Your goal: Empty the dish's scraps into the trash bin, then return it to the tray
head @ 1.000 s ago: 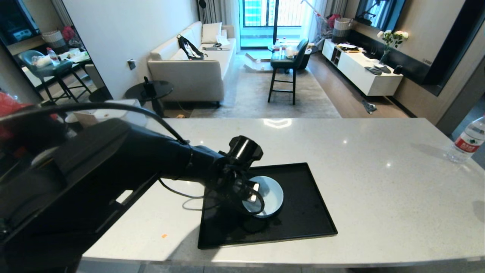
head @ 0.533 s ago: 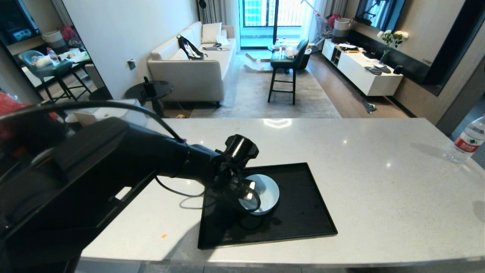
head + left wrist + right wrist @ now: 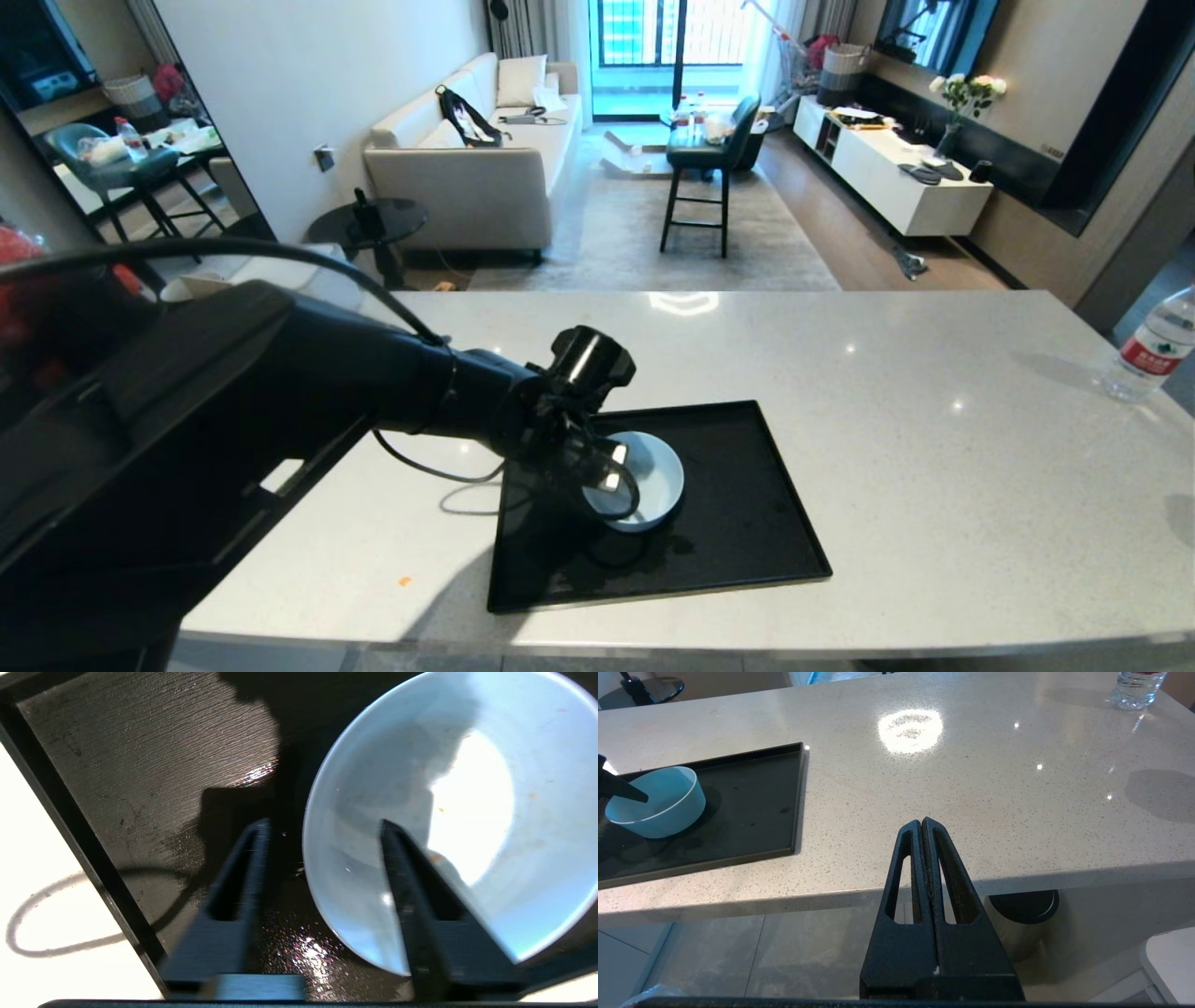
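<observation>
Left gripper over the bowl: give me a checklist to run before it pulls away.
1. Bowl back on the tray: ok.
2. Bowl upright: cannot tell, it looks slightly tilted.
3. Bowl emptied of scraps: ok, only faint specks inside.
4. Left gripper open: ok, fingers apart, straddling the rim.
5. Fingers clear of the rim: cannot tell.
6. Right gripper out of the way: ok, shut, off to the side.

The bowl [image 3: 467, 788] looks glazed, smooth and glossy. The black tray [image 3: 154, 760] is matt with a fine grain, wet-shiny in spots. The counter [image 3: 971, 788] is polished speckled stone.
</observation>
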`<state>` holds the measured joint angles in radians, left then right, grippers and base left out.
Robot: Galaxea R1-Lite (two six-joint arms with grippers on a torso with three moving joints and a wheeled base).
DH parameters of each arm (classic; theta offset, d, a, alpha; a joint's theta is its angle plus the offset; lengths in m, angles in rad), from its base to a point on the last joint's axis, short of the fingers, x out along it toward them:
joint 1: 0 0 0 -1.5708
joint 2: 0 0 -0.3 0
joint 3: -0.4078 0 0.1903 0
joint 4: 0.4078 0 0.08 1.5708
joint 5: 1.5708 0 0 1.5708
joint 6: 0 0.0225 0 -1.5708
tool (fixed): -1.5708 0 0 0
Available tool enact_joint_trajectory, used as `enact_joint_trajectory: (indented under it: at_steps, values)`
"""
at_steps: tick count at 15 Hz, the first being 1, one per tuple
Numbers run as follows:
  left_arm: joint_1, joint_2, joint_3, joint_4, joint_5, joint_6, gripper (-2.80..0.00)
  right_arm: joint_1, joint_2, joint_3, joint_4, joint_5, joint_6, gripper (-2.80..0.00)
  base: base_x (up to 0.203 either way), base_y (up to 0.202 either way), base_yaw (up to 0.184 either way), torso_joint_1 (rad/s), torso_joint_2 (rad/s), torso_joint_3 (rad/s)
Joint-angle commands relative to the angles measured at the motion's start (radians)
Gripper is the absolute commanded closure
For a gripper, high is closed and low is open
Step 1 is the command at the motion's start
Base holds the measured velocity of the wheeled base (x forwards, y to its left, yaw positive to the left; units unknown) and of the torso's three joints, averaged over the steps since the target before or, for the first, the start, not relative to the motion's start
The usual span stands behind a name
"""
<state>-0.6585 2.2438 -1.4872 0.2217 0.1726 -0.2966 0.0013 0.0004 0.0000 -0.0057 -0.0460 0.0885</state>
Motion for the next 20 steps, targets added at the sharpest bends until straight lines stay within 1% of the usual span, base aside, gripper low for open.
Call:
enact_joint_trajectory:
  at_steps: [1,5,7,9,12,16,17,18,20]
  values:
    - [-0.002,-0.030,0.011,0.001,-0.001,-0.004,-2.80,0.000,0.000,0.000,0.000,0.000,0.000,0.00,0.000,0.000,0.000,0.000,0.00,0.000]
    - [-0.018,-0.106,0.022,0.001,0.002,-0.052,-2.80,0.000,0.000,0.000,0.000,0.000,0.000,0.00,0.000,0.000,0.000,0.000,0.00,0.000]
    - [-0.029,-0.166,0.050,0.001,0.004,-0.059,-2.80,0.000,0.000,0.000,0.000,0.000,0.000,0.00,0.000,0.000,0.000,0.000,0.00,0.000]
    - [-0.039,-0.249,0.119,0.000,0.007,-0.063,-2.80,0.000,0.000,0.000,0.000,0.000,0.000,0.00,0.000,0.000,0.000,0.000,0.00,0.000]
    - [-0.048,-0.358,0.243,-0.005,0.010,-0.085,-2.80,0.000,0.000,0.000,0.000,0.000,0.000,0.00,0.000,0.000,0.000,0.000,0.00,0.000]
    - [-0.057,-0.474,0.352,-0.007,0.012,-0.091,-2.80,0.000,0.000,0.000,0.000,0.000,0.000,0.00,0.000,0.000,0.000,0.000,0.00,0.000]
    - [-0.063,-0.504,0.380,-0.007,0.022,-0.093,-2.80,0.000,0.000,0.000,0.000,0.000,0.000,0.00,0.000,0.000,0.000,0.000,0.00,0.000]
    - [-0.071,-0.537,0.414,-0.007,0.035,-0.095,0.00,0.000,0.000,0.000,0.000,0.000,0.000,0.00,0.000,0.000,0.000,0.000,0.00,0.000]
    - [-0.088,-0.610,0.478,-0.008,0.046,-0.114,0.00,0.000,0.000,0.000,0.000,0.000,0.000,0.00,0.000,0.000,0.000,0.000,0.00,0.000]
